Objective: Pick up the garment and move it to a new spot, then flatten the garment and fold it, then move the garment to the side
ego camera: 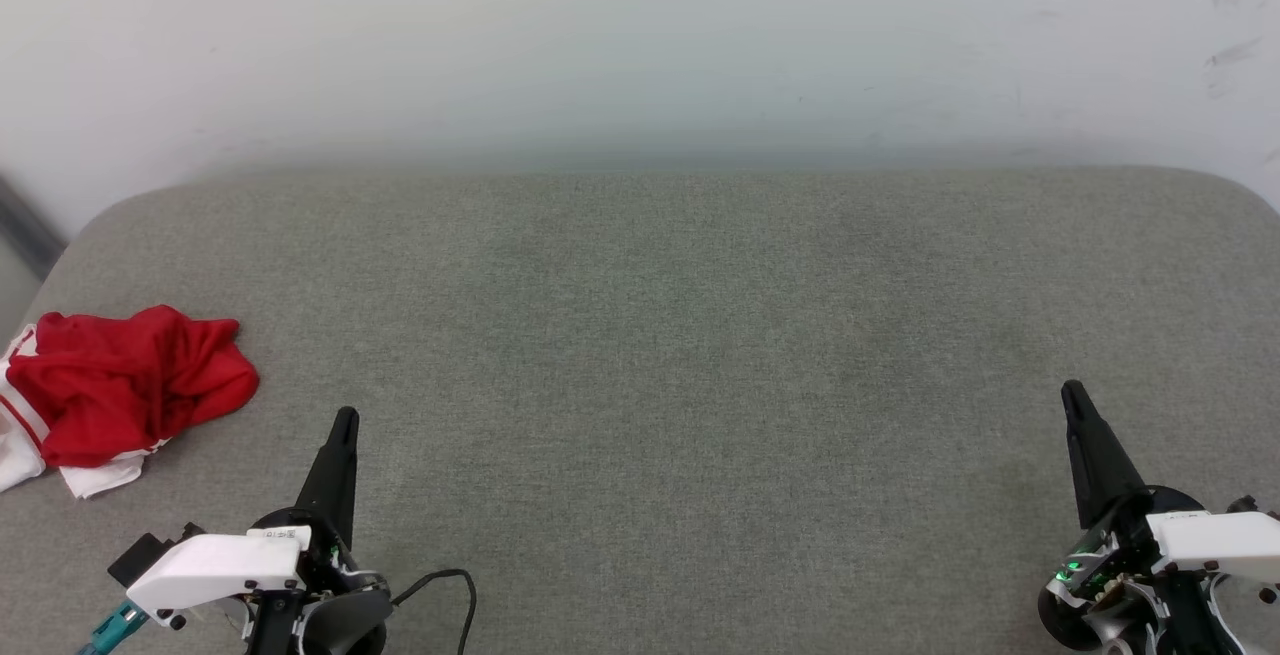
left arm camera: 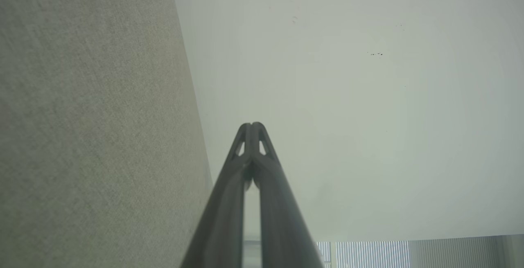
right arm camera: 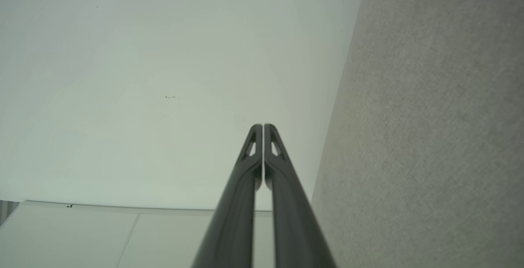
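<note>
Both closed tight & empty: L tool, R tool; red/white garment bunched far L.

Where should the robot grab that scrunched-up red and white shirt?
Probably the bulging right-hand edge of the crumpled red shirt with white trim, nearest the left gripper. Come from above on that side: the cloth bunches up there off the grey fabric surface, giving a fold to pinch.
</note>
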